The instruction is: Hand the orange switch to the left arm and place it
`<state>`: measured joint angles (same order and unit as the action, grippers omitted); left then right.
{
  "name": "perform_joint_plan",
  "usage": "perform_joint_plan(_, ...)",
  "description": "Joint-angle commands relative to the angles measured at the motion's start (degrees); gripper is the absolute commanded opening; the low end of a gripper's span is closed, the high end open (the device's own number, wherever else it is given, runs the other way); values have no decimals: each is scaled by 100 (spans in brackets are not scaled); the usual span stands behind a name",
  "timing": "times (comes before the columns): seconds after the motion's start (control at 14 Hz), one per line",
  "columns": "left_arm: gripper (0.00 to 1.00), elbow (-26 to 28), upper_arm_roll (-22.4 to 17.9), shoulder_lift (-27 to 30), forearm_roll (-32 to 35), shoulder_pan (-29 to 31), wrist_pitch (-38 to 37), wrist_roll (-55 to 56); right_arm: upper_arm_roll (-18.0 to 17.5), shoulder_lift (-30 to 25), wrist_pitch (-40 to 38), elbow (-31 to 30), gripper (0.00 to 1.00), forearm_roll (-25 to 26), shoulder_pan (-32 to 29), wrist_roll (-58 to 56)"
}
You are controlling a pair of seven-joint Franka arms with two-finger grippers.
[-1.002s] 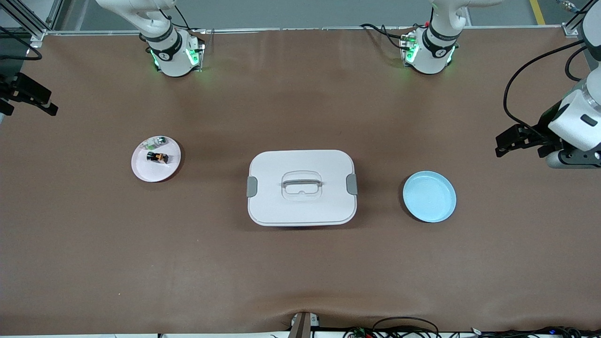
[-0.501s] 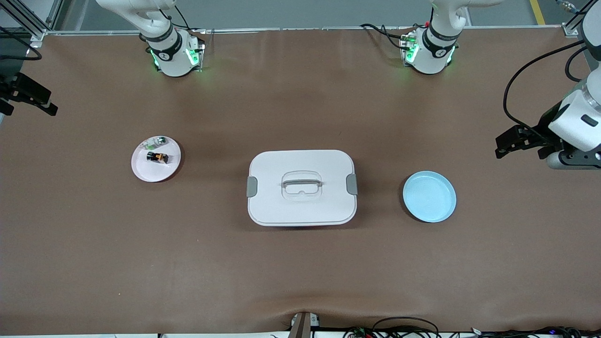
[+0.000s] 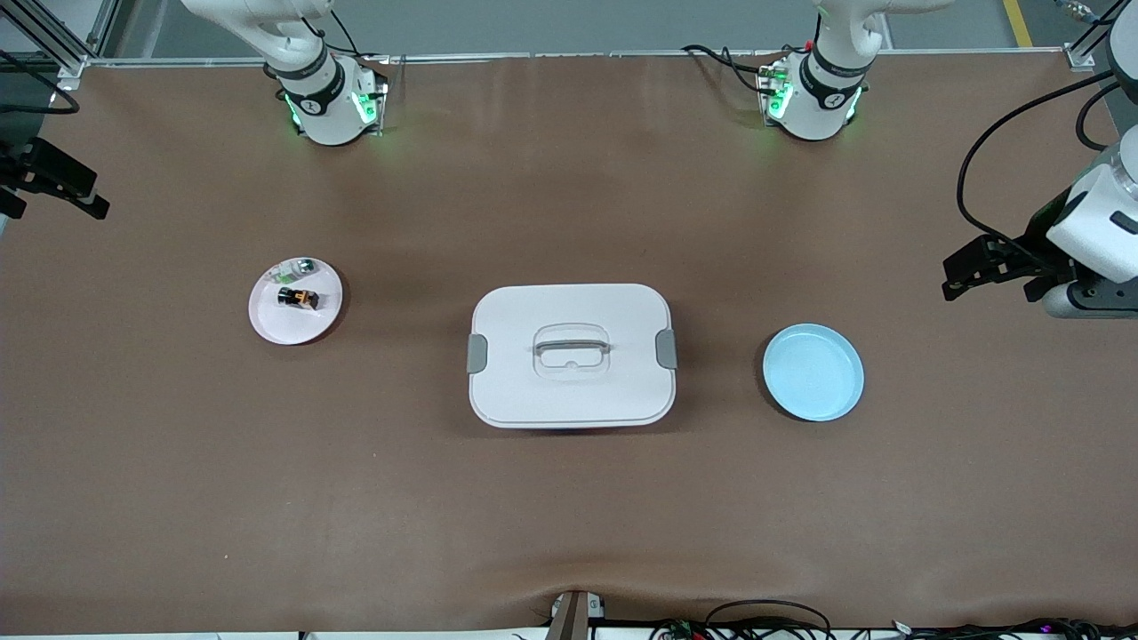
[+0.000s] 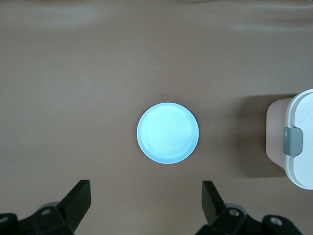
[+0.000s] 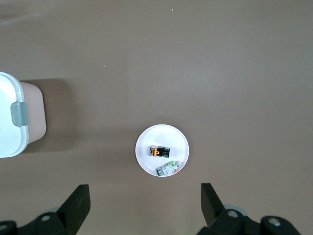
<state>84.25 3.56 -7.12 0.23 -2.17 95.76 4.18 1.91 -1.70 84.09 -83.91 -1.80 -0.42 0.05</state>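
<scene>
White box (image 3: 569, 382) w/ grey clips; blue plate (image 3: 813, 372); brown table (image 3: 569, 516).

The front camera looks steeply down on the whole brown worktop (image 3: 569, 516) (robot bases along the top). Each wrist camera looks straight down from high up; all share the large white rounded-rectangular plastic box (image 3: 570, 355) (image 4: 299, 147) (image 5: 13, 115).

Our right wrist camera looks straight down on a small plate and one end of the box.

We see the small round white plate (image 5: 162, 150) on the brown table covering (image 5: 234, 73), holding the tiny black cylindrical orange switch (image 5: 158, 151) and, just beside it, a small silvery-green component (image 5: 167, 169). The large white rounded plastic box (image 5: 12, 115) with its grey side clip (image 5: 18, 114) sits well apart from the plate. Our right gripper (image 5: 143, 204) hangs above the plate, its black fingers (image 5: 78, 204) spread wide.
</scene>
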Motion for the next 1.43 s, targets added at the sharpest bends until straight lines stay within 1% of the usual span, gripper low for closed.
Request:
perform_joint_plan(0.0, 100, -111, 22, 18, 3, -116, 12, 144, -6, -120, 46, -125, 100, -13, -2, 92)
perform_joint_plan(0.07, 100, -111, 5, 9, 12, -187, 13, 144, -15, -120, 46, -125, 100, -13, 6, 92)
perform_joint_plan(1.0, 100, -120, -40, 27, -93, -91, 4, -5, -24, -120, 47, -117, 100, -22, 15, 92)
perform_joint_plan(1.15, 100, -120, -48, 27, -268, -82, 4, -14, -24, -120, 46, -117, 100, -22, 15, 92)
perform_joint_plan(1.36, 100, -120, -48, 27, -287, -82, 4, -14, -24, -120, 46, -117, 100, -22, 15, 92)
